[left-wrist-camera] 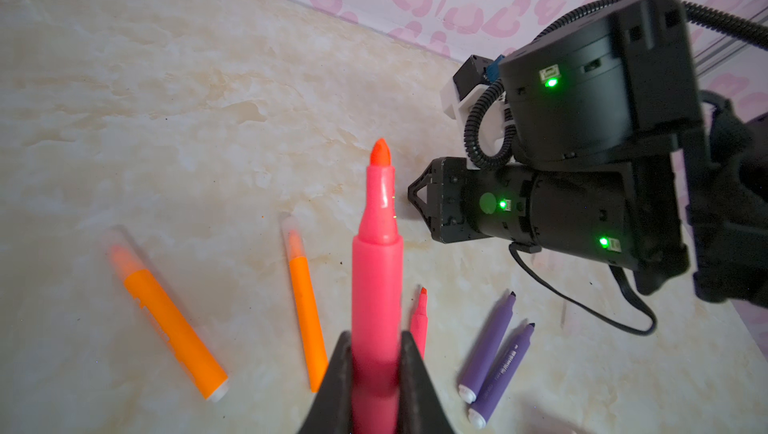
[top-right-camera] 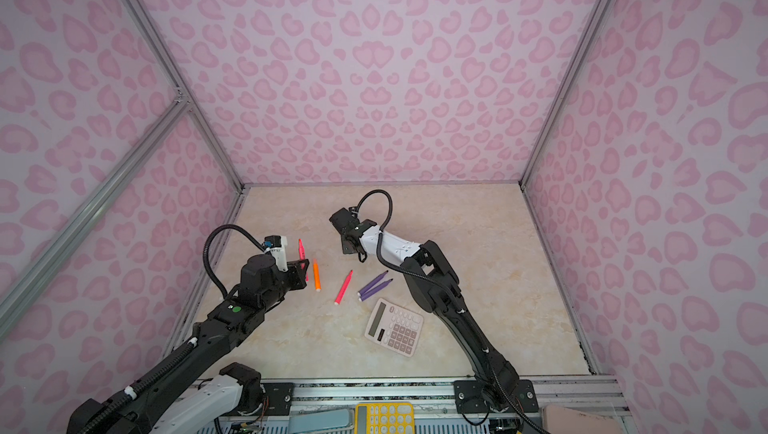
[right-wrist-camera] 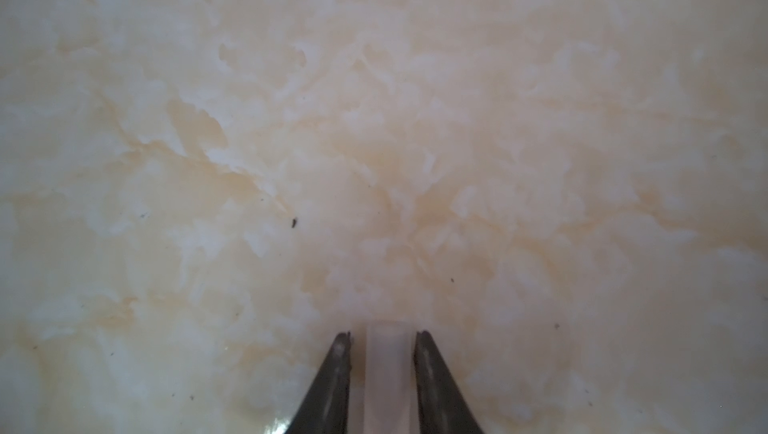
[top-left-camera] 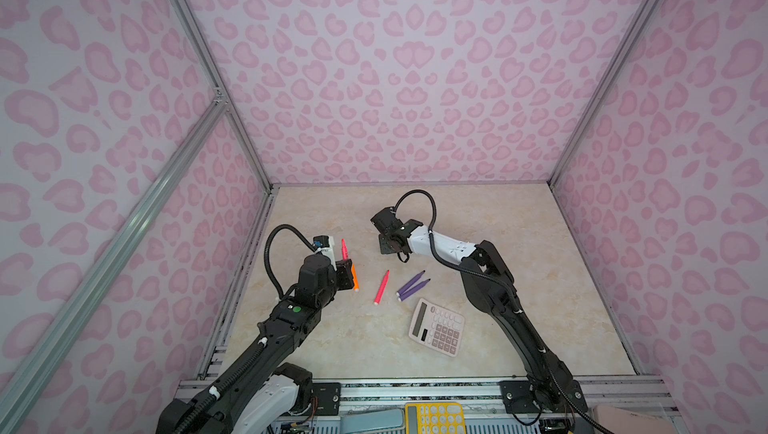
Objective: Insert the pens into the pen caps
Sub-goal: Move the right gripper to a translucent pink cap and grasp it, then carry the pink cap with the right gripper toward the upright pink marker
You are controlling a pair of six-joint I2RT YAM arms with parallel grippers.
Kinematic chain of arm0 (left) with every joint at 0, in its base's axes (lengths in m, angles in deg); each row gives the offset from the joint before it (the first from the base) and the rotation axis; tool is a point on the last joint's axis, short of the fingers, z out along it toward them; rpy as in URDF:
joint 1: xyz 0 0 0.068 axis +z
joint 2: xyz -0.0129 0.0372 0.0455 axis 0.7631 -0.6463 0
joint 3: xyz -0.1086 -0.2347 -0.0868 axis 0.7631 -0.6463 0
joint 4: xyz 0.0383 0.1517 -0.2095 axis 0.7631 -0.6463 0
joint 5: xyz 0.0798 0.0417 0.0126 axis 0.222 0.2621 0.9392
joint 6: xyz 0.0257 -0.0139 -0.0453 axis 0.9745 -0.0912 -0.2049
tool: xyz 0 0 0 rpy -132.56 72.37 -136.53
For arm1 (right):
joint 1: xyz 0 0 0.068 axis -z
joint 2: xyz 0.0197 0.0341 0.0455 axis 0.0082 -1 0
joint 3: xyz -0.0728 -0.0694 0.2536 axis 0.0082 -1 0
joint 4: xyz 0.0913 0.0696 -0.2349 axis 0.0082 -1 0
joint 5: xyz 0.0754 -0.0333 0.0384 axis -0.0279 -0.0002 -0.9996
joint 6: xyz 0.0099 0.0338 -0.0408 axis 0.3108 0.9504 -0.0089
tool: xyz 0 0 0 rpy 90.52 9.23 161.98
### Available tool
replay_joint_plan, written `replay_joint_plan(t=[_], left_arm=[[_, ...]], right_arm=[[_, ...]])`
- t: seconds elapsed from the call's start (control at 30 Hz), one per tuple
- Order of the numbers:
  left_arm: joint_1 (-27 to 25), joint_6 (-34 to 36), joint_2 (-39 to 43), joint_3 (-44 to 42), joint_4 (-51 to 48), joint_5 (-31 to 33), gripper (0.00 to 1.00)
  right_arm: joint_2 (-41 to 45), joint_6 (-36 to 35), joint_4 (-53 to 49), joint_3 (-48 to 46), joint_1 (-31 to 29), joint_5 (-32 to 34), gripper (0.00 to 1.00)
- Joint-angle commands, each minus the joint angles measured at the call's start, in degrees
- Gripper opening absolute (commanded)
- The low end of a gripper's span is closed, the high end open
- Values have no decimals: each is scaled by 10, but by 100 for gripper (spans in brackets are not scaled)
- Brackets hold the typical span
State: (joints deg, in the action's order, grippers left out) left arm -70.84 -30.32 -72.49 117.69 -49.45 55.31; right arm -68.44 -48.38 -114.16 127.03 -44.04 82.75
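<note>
Left tool (left-wrist-camera: 376, 336) aloft clenches pink pen (left-wrist-camera: 377, 270); right tool (right-wrist-camera: 382, 334), low, straddles clear cap (right-wrist-camera: 388, 369), grip unclear.

Pink pen (left-wrist-camera: 376, 270), tip bare, clamped in left gripper (left-wrist-camera: 376, 334). Lying flat: two orange pens (left-wrist-camera: 174, 319) (left-wrist-camera: 307, 319), clear caps (left-wrist-camera: 289, 228) on; second pink pen (top-left-camera: 381, 287), bare; two purple pens (left-wrist-camera: 486, 349) touching, bare. One loose clear cap (right-wrist-camera: 386, 369) between right gripper (right-wrist-camera: 382, 334) jaws.

Walls (top-left-camera: 415, 78): pale lilac, pink heart-like blotch print. Table (top-left-camera: 519, 245): cream-and-white marble veining. Calculator (top-left-camera: 437, 328): pale pink, grey keys, dark screen. Left of calculator: purple pens (top-left-camera: 411, 282), whitish ends; pink-red pen (top-left-camera: 382, 287); orange pen (top-right-camera: 316, 276); farther left, second pink-red pen (top-left-camera: 344, 249), orange-red tip. Cap (right-wrist-camera: 388, 369): clear, colourless. Arms (top-left-camera: 498, 299): black, white sections, green lights. Nearer than calculator, beyond table edge: yellow calculator (top-left-camera: 434, 417), pale blue pad (top-left-camera: 372, 419).
</note>
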Motion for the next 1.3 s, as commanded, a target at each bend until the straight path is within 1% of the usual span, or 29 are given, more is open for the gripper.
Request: replay_joint_plan(t=[0.0,0.17,0.3,0.43,0.57,0.67,0.7,0.77,0.8,0.93,1.1,1.27], left_arm=[[0,-3,-1,9,15,-4,3],[0,-2,-2,8,15,-7,3],[0,5,5,-1,24,-27,3],[-1,14,26,-20,47,-56,3],[-3,16,43,-45,83,-92,3],[-11,15,41,-56,101,-114,3],[-16,16,39,-59,125,-120,3],[-32,20,32,-62,144,-127,3],[-45,24,26,-62,151,-127,3],[-105,45,-8,-48,166,-107,3],[-157,50,-62,-38,216,-108,3],[-188,48,-117,-30,262,-115,3]], right_arm=[[-11,-3,-22,0,0,-5,27],[-12,-1,-24,0,0,-2,18],[4,6,-17,-16,1,1,11],[59,12,36,-90,2,-1,8],[146,19,105,-186,6,5,5],[213,24,156,-258,11,9,4],[237,25,171,-284,13,12,4],[282,28,205,-328,17,14,4],[306,30,222,-366,20,13,3],[393,41,283,-458,33,14,2],[480,44,334,-539,39,26,0],[551,53,383,-607,42,33,0]])
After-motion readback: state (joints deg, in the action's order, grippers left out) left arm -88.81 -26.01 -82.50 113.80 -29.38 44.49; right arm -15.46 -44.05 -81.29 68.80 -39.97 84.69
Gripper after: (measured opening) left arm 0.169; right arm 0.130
